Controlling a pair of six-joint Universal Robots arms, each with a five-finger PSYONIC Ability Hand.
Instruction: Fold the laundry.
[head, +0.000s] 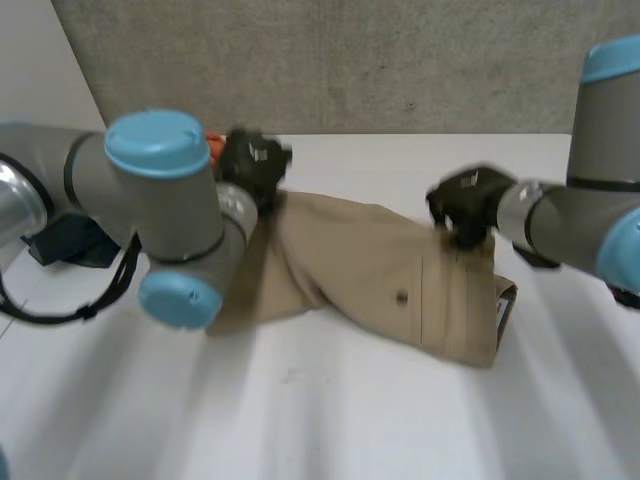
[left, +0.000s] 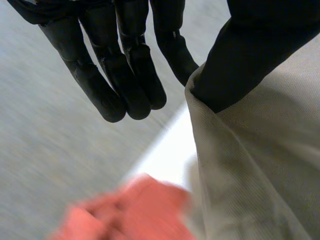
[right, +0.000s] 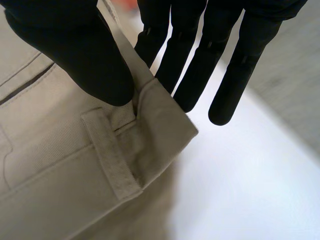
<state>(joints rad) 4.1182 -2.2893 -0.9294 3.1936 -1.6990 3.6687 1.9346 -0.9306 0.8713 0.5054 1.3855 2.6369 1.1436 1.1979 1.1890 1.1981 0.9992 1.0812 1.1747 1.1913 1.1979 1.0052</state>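
**Item:** khaki trousers (head: 380, 280), one piece, held up by both hands over the middle of the white tabletop (head: 330, 410). The waistband end is to the right and the rest runs left under the left arm (head: 170, 220). A buttoned back pocket (head: 402, 297) faces up, and a belt loop (right: 112, 152) shows at the waistband corner. The cloth is rumpled, not flat.

**Right hand** (head: 462, 205): at the far right corner of the waistband. The thumb is pressed on top of the band and the straight fingers (right: 225, 65) are behind it, so the corner is pinched between them and held well above the tabletop.

**Left hand** (head: 252, 165): at the far left edge of the trousers. The thumb lies on the cloth, the fingers (left: 120, 75) are straight and close together on the other side, and the edge is caught between the thumb and the nearest finger.

**Nearby:** an orange cloth (left: 130, 215), just beyond the left hand on the far side, close to the trousers.

**Step in hand (judged):** both far corners are grasped, ready either to spread the trousers or to make a first fold. No tidy fold is finished yet.

**Next move calls for (judged):** both hands moving together at equal height, with the pinches kept firm. The far edge would then be drawn taut and brought towards the near edge, clear of the orange cloth.
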